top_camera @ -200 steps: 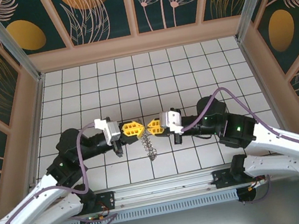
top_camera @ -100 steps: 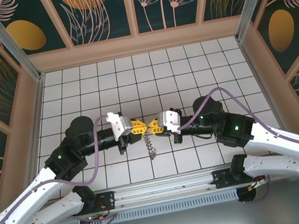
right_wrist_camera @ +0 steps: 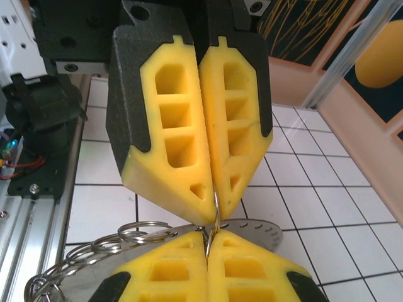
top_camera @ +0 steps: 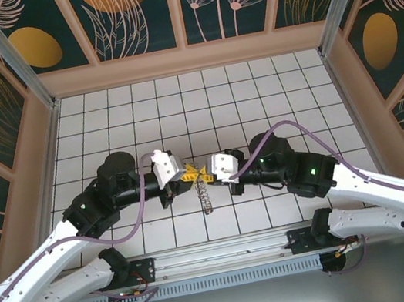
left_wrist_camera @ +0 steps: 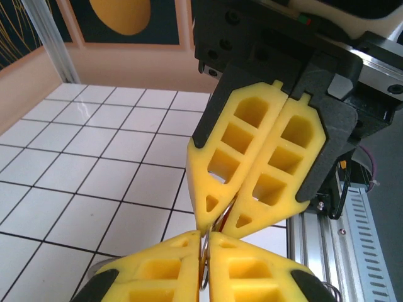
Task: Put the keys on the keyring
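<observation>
The fine grey chain keyring (top_camera: 203, 194) is being pinched in shut jaws of left gripper (top_camera: 188, 175) and right gripper (top_camera: 206, 172), slippage being risked by opposing pulls.

Both arms stretch inward from the near corners, wrists roughly level. Left pincer (top_camera: 188, 175) and right pincer (top_camera: 207, 171) face each other tip to tip at centre, each with its yellow fingers pressed together.

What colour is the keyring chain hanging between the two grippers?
Silvery grey metal; the keyring shows best in the right wrist view.
</observation>
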{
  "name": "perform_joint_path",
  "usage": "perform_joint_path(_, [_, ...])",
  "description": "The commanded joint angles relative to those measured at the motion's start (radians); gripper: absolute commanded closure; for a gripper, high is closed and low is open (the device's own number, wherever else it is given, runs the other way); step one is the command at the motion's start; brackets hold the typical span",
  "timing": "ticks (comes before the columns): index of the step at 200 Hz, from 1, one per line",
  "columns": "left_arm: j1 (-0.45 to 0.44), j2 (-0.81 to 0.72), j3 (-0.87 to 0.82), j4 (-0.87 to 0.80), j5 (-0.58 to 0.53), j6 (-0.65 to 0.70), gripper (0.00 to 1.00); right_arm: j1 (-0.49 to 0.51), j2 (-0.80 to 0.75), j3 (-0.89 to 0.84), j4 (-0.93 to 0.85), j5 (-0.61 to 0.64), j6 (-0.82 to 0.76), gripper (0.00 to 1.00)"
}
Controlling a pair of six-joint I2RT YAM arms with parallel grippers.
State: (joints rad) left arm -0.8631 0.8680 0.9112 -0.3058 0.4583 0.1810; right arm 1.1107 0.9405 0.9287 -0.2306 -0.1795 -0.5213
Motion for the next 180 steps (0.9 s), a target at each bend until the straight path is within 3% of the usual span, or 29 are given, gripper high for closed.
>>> perform_joint_path(1, [0.004, 0.015, 0.029, -0.027, -0.014, 0.014, 0.92, 0.027, 0.018, 0.048, 0.02, 0.032, -0.031, 1.0])
perform_joint_path(11, [0.004, 0.02, 0.031, -0.034, -0.014, 0.015, 1.0, 0.031, 0.025, 0.049, 0.019, 0.038, -0.035, 1.0])
perform_joint_path(77, [0.004, -0.084, -0.041, 0.104, 0.012, -0.026, 1.0, 0.031, -0.037, -0.008, 0.072, 0.065, 0.004, 1.0])
perform_joint_path(97, [0.004, -0.131, -0.072, 0.185, 0.031, -0.054, 1.0, 0.034, -0.086, -0.063, 0.133, 0.057, 0.018, 0.85])
perform_joint_path(111, [0.005, -0.153, -0.094, 0.242, 0.051, -0.076, 1.0, 0.037, -0.107, -0.088, 0.159, 0.057, 0.024, 0.8])
perform_joint_path(127, [0.005, -0.17, -0.117, 0.297, 0.063, -0.097, 1.0, 0.041, -0.115, -0.101, 0.175, 0.058, 0.024, 0.8])
perform_joint_path(152, [0.004, -0.185, -0.148, 0.362, 0.08, -0.121, 1.0, 0.049, -0.118, -0.11, 0.186, 0.064, 0.017, 0.93])
perform_joint_path(180, [0.004, -0.182, -0.162, 0.388, 0.082, -0.132, 1.0, 0.065, -0.132, -0.12, 0.207, 0.048, 0.008, 0.89])
